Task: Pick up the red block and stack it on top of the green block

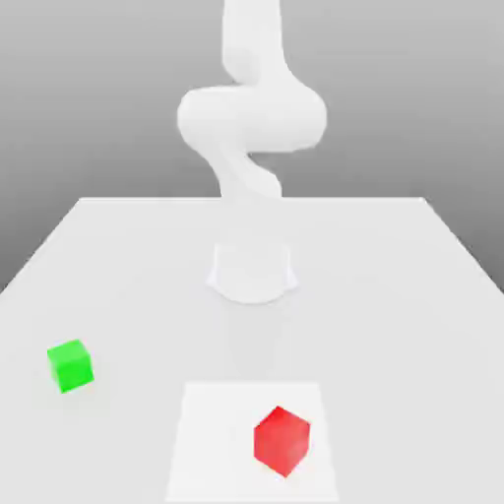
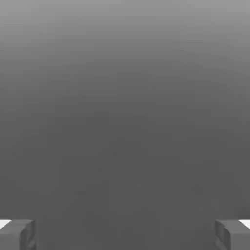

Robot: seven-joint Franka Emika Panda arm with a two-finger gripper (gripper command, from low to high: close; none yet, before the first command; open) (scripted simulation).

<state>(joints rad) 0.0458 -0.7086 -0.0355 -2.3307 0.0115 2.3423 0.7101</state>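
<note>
a: where's the red block [image 1: 283, 440]?

b: by the tabletop's [image 1: 394, 276] near edge, on a paler square patch [image 1: 212, 433], nothing touching it. the green block [image 1: 70, 365] sits well apart, toward the edge on the exterior view's left.

a: and the gripper [image 2: 125, 237]?

b: fingers [image 2: 17, 234] spread wide, holding nothing. the arm [image 1: 251, 118] stands up at the far side.

a: so the pick hasn't started.

b: i'd say not. next it must reach over the red block and descend with the jaws astride it.

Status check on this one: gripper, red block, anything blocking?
Gripper open, holding nothing. Red block on table, apart from green block. Nothing between them.
</note>
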